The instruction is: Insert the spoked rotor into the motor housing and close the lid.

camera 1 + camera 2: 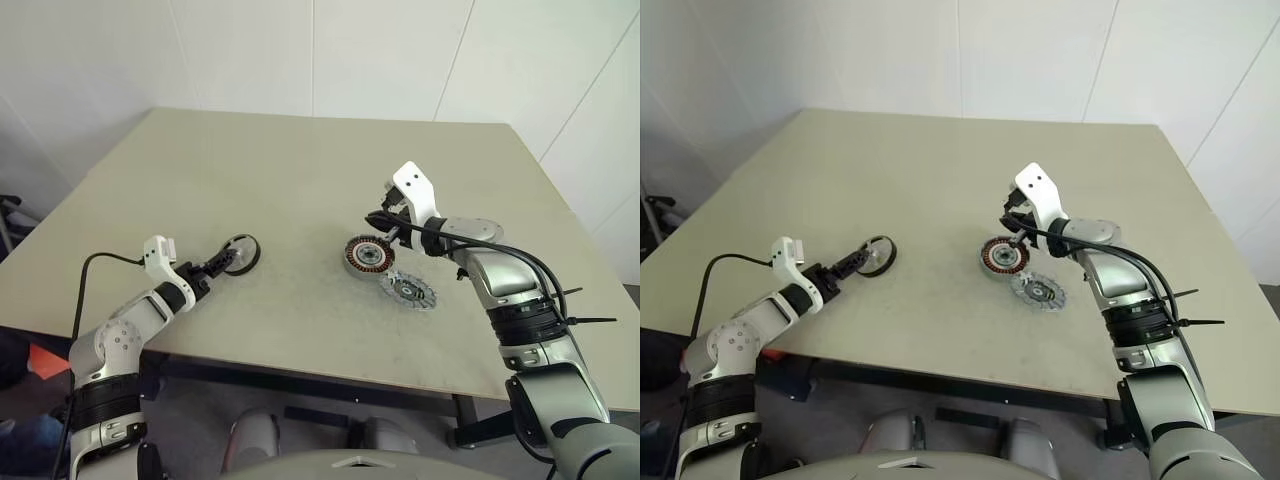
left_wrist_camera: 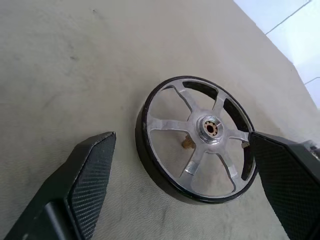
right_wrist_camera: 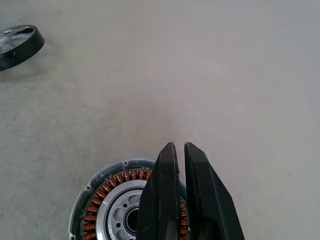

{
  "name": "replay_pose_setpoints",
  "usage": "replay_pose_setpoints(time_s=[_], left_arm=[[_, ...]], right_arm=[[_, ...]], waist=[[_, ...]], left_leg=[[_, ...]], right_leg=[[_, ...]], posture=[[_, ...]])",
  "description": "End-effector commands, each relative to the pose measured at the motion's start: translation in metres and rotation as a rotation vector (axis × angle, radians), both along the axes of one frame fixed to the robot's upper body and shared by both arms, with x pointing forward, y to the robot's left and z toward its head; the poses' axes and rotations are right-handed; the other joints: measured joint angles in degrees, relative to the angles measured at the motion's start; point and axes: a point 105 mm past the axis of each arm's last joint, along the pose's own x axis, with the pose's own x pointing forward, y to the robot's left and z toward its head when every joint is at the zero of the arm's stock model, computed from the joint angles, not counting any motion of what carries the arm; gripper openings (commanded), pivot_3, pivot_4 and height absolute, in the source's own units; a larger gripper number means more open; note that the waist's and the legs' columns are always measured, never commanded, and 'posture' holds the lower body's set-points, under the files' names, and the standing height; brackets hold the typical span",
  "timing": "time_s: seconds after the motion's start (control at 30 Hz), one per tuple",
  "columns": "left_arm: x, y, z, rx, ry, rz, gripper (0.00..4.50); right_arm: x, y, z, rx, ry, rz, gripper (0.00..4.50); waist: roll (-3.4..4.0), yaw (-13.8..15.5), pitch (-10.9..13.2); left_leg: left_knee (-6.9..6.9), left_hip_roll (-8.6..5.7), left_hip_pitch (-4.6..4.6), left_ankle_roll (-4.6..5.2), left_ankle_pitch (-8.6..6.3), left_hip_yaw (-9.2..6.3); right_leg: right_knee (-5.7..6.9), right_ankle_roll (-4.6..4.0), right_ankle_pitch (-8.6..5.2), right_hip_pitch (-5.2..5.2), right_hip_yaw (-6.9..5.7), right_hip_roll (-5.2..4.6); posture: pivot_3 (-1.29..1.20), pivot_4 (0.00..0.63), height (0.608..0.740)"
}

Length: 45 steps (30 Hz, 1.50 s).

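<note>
The motor housing [image 1: 368, 255], with its copper windings [image 3: 107, 187], lies flat near the middle of the table. Just to its near right lies the lid, a flat grey disc. My right gripper [image 3: 180, 145] hangs over the housing's far edge, shut, with nothing between its fingers. On the left side of the table rests the spoked rotor, a black-rimmed wheel with silver spokes and a central hub [image 2: 197, 140]. My left gripper [image 1: 215, 265] is open, one finger [image 2: 90, 172] on each side of that wheel, neither touching it.
The beige table [image 1: 300, 170] stretches back to a white wall. Its front edge runs just under both forearms. A black cable [image 1: 95, 265] loops off my left wrist and down past the table's front edge.
</note>
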Motion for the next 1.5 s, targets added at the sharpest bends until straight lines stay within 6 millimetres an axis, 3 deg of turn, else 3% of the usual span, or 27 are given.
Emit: replay_pose_setpoints(time_s=[0.03, 0.3, 0.6, 0.7, 0.93, 1.03, 1.13, 1.2, 1.4, 1.5], left_arm=[[0.005, -0.022, -0.001, -0.133, 0.04, -0.047, 4.5], [0.008, -0.052, 0.013, -0.248, 0.022, -0.131, 4.5], [0.011, -0.055, 0.018, -0.244, -0.001, -0.128, 4.5], [0.012, -0.052, 0.019, -0.254, -0.016, -0.107, 3.89], [0.013, -0.051, 0.02, -0.275, -0.026, -0.098, 1.55], [0.012, -0.055, 0.022, -0.258, -0.04, -0.12, 1.55], [0.014, -0.055, 0.023, -0.266, -0.047, -0.115, 1.0], [0.014, -0.056, 0.025, -0.269, -0.052, -0.121, 0.38], [0.018, -0.058, 0.027, -0.278, -0.055, -0.128, 0.36], [0.019, -0.068, 0.04, -0.34, -0.086, -0.167, 0.36]], right_arm=[[0.003, 0.002, 0.018, -0.001, -0.072, 0.011, 0.23], [0.002, 0.002, 0.017, -0.004, -0.077, 0.01, 0.23], [0.004, 0.002, 0.018, -0.004, -0.082, 0.005, 0.23], [0.004, 0.002, 0.017, -0.005, -0.083, 0.004, 0.19], [0.006, 0.002, 0.018, -0.009, -0.088, 0.003, 0.19], [0.007, 0.002, 0.018, -0.012, -0.089, 0.004, 0.19], [0.008, 0.0, 0.018, -0.017, -0.094, -0.006, 0.19], [0.011, -0.003, 0.018, -0.024, -0.101, -0.026, 0.19], [0.018, -0.009, 0.022, -0.028, -0.115, -0.071, 0.19], [0.021, -0.013, 0.021, -0.038, -0.121, -0.093, 0.19]], waist=[[0.01, 0.1, 0.0], [-0.01, 0.3, 0.0], [-0.02, 0.0, 0.0], [-0.03, 0.0, 0.0], [-0.04, -0.1, 0.0], [-0.04, -0.1, 0.0], [-0.04, -0.2, 0.0], [-0.04, -0.2, 0.0], [-0.04, -0.2, 0.0], [-0.05, -0.2, 0.0]], left_leg=[[0.01, -0.03, 0.02, 0.0, 0.0, 0.0], [0.03, -0.09, -0.06, 0.09, -0.05, -0.03], [-0.03, -0.06, -0.31, 0.11, -0.07, -0.03], [-0.02, -0.06, -0.3, 0.11, -0.06, -0.03], [-0.02, -0.06, -0.31, 0.11, -0.06, -0.03], [-0.02, -0.06, -0.31, 0.11, -0.06, -0.02], [-0.02, -0.06, -0.3, 0.11, -0.06, -0.02], [-0.02, -0.05, -0.3, 0.11, -0.06, -0.02], [-0.02, -0.05, -0.3, 0.1, -0.06, -0.02], [-0.02, -0.06, -0.33, 0.11, -0.06, -0.02]], right_leg=[[-0.01, 0.01, 0.0, 0.04, 0.0, -0.01], [-0.12, 0.16, -0.06, 0.16, 0.01, -0.08], [-0.12, 0.21, -0.1, -0.1, 0.01, -0.06], [-0.11, 0.22, -0.1, -0.1, 0.01, -0.06], [-0.12, 0.22, -0.1, -0.11, 0.0, -0.05], [-0.12, 0.22, -0.1, -0.11, 0.01, -0.06], [-0.12, 0.22, -0.1, -0.11, 0.01, -0.06], [-0.11, 0.22, -0.1, -0.11, 0.01, -0.05], [-0.11, 0.22, -0.1, -0.11, 0.0, -0.05], [-0.12, 0.22, -0.1, -0.13, 0.01, -0.05]], posture=[[0.0, 0.0, 0.74], [0.0, 0.0, 0.74], [0.0, 0.0, 0.74], [0.0, 0.0, 0.74], [0.0, 0.0, 0.74], [0.0, 0.0, 0.74], [0.0, 0.0, 0.74], [0.0, 0.0, 0.74], [0.0, 0.0, 0.74], [0.0, 0.0, 0.74]])
